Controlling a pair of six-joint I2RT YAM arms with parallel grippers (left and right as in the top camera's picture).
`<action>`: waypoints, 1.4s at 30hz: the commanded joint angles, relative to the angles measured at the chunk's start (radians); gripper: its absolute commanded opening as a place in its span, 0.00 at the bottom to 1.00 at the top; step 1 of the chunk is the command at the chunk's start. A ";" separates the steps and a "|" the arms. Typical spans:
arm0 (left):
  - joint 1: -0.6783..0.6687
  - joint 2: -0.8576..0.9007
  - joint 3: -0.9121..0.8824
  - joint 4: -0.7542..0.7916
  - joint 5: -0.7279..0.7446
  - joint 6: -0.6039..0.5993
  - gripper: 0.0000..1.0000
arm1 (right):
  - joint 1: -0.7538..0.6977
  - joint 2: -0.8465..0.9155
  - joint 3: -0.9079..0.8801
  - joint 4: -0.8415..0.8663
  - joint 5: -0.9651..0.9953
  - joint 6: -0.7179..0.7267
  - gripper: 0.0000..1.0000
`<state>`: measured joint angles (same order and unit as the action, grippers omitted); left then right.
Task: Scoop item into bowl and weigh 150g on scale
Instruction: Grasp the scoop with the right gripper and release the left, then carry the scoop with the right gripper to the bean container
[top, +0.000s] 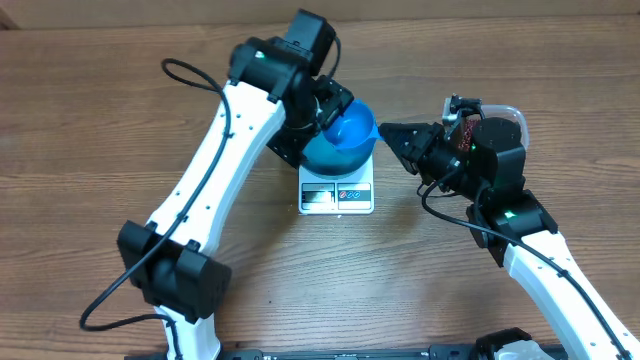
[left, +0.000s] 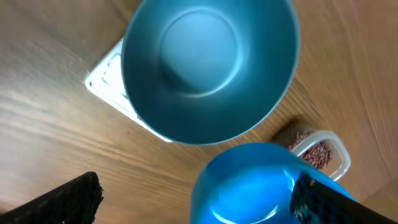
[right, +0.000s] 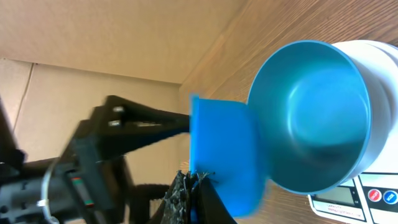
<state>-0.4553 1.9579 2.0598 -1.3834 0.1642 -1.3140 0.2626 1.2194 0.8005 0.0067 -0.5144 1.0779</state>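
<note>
The teal bowl (top: 335, 152) sits squarely on the white kitchen scale (top: 337, 192) in the middle of the worktop (top: 120, 130), presumably so that whatever goes into it registers at once. Its inside is bare (the left wrist view looks straight down into it and shows no beans). The red-brown beans (left: 314, 152) are all in the clear plastic tub (left: 339, 158), which stands on the worktop to the right of the scale, beside the right arm, so nothing has been weighed yet. The small blue scoop (top: 355, 125) hangs just above the bowl's far rim and looks empty. The right fingers (right: 186, 193) are pressed together at its right edge, apparently pinching it, which would suit carrying it over to the tub. The left fingers (left: 65, 199) stand spread wide to either side of the scoop, gripping nothing. The left arm reaches in a long diagonal from the near-left corner, its wrist bent down over the bowl's far-left side. The right arm is folded at the elbow, its wrist held roughly level and pointing left toward the bowl. The scale's display is too small to read.
</note>
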 joint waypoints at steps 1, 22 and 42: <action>0.052 -0.084 0.032 0.000 -0.014 0.247 1.00 | 0.002 0.001 0.018 -0.005 0.029 -0.011 0.04; 0.121 -0.116 0.032 -0.075 -0.153 1.187 1.00 | 0.002 0.001 0.018 -0.019 0.043 -0.110 0.04; 0.121 -0.299 0.032 -0.052 -0.073 1.498 1.00 | -0.002 0.000 0.018 -0.064 0.043 -0.161 0.04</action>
<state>-0.3439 1.7386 2.0697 -1.4277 0.0231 0.0437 0.2626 1.2205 0.8005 -0.0589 -0.4820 0.9642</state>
